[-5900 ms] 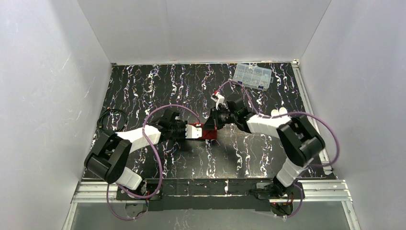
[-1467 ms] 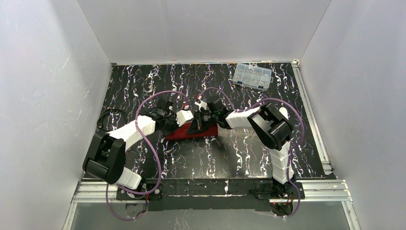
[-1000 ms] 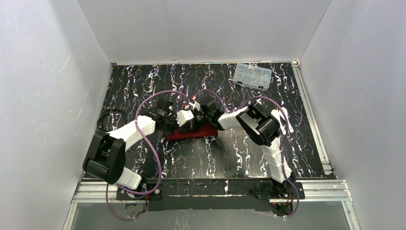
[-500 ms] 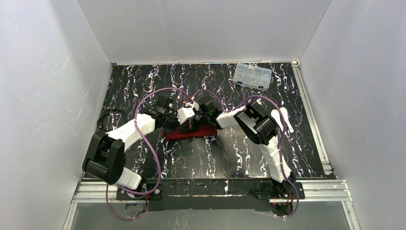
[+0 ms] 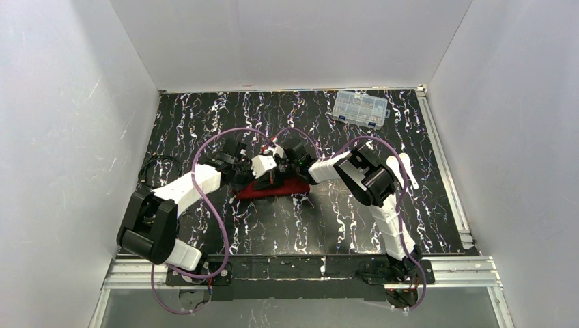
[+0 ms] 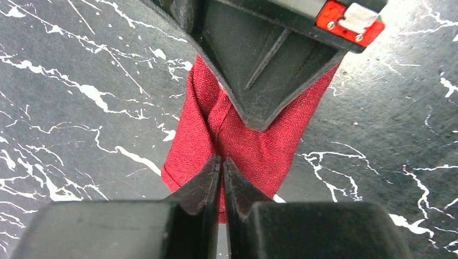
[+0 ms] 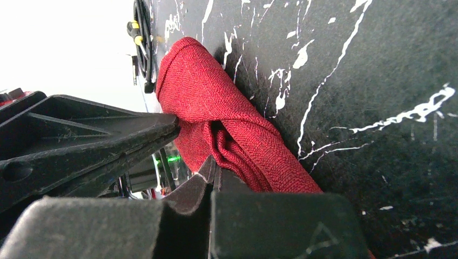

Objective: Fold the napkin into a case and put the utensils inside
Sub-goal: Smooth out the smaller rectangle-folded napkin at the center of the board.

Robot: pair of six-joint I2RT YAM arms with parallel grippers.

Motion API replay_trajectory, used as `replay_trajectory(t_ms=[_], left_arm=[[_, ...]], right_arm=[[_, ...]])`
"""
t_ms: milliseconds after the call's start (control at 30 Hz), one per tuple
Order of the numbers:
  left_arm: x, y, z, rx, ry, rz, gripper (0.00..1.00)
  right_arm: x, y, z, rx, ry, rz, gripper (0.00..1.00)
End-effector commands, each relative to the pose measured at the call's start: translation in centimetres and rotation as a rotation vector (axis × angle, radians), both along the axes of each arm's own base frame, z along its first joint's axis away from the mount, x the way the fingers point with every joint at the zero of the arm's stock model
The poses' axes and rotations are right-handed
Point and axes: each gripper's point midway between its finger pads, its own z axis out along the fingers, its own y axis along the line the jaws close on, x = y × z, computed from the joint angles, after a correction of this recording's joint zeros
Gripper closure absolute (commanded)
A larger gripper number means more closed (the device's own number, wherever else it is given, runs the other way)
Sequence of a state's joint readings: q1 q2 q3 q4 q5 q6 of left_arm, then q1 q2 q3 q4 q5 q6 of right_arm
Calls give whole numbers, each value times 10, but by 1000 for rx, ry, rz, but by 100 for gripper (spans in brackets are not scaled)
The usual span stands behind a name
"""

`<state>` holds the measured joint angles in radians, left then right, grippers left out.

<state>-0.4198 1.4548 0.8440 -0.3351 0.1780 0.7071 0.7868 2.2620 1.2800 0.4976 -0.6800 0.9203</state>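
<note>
Red napkin (image 6: 254, 145) lies bunched under left gripper (image 6: 222, 162) and right gripper (image 7: 212, 164), both pressed together.

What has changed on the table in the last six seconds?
The right gripper swung left to meet the left gripper over the napkin, which shifted left and now lies longer; both are shut on its folds. The utensils and compartment box stayed put.

Matte woven cloth napkin (image 6: 260, 144); smooth marbled tbl (image 6: 75, 140).
</note>
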Motion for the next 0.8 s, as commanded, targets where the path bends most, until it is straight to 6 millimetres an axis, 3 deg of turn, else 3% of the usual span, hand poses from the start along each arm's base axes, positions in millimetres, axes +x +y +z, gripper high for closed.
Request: replay_trajectory(t_ms=[0,100,300,433,600,767], left_arm=[[4,7,-6,34,-29,-13,98],[-4,4,-7,17,19,-21,99],[-10,2,-7,-3,51,-9,86],[-4,7,-13,27,13,-13,100],[-2,6,-16,33,4,-29,100],[-4,0,-7,-1,25,-21,100]], right_arm=[[-3,-9,-20,-61,15,-19,99],[-2,-8,-20,-58,17,-22,99],[1,-5,-16,-50,20,-34,99],[3,-4,-13,-48,20,-44,99],[3,-4,-12,-47,27,-53,99],[4,-4,-15,-58,35,-76,99]])
